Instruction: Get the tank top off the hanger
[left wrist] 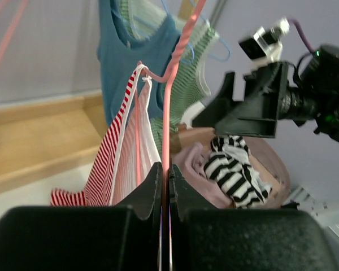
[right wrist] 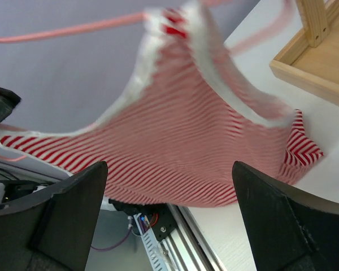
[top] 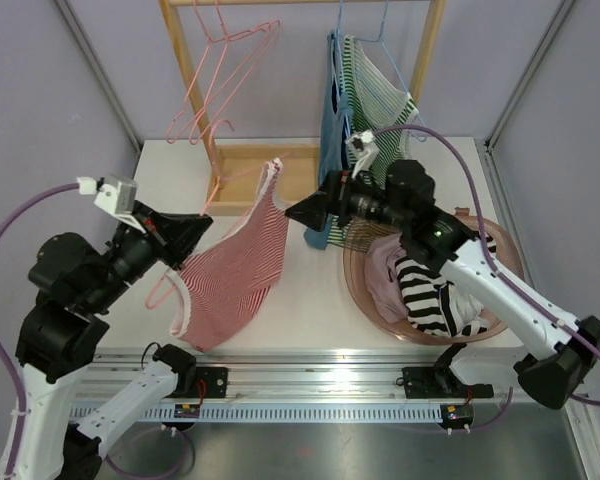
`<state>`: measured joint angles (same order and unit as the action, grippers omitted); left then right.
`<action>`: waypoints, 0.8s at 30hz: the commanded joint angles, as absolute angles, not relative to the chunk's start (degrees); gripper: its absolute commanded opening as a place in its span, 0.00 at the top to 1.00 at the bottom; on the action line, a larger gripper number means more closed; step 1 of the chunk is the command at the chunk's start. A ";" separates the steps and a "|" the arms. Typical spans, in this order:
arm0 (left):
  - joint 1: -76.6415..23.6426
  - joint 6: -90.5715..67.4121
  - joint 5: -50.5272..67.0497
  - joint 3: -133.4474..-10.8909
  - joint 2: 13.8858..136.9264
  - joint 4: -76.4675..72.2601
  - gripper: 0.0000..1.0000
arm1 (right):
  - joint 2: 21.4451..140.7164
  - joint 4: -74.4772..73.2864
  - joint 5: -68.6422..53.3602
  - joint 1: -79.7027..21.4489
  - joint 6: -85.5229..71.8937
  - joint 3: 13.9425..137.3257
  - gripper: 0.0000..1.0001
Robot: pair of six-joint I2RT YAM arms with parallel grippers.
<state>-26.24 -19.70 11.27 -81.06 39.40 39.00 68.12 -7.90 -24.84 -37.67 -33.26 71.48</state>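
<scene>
Reaching in from the near left corner, your left arm folds at the elbow and points its wrist right, toward the middle of the desk (top: 310,295). The left fingers (top: 190,230) are pressed fully together on the pink wire of the hanger (left wrist: 165,113), with no gap showing between them in the left wrist view (left wrist: 150,192).

Your right arm rises from the near right corner and stretches left over the basket (top: 510,262), its wrist lying about level and aimed left. The right fingers (top: 305,210) are spread wide and grip nothing. In the right wrist view they (right wrist: 73,209) stand either side of the striped cloth, apart from it.

The tank top (top: 235,265), red and white striped, hangs between your two arms, still on the hanger. In the left wrist view one strap loops over a bend in the wire, and the body (left wrist: 110,169) sags down to the left of it. A lower corner (right wrist: 302,149) rests on the desk well in front of the base of the wooden rack (top: 190,70).

Behind your right wrist, a blue top (top: 332,110) and a green top (top: 380,95) hang from the rack. A black-and-white garment (top: 430,285) lies in the basket.
</scene>
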 commanded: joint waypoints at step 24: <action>-26.37 -22.50 14.86 -69.34 32.34 39.99 1.00 | 84.55 -10.46 9.58 -51.85 -16.70 83.85 0.78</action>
<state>-26.24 -23.51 15.35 -68.38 32.10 41.12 85.32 -11.88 5.63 -51.53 -19.18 82.54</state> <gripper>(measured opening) 0.038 0.256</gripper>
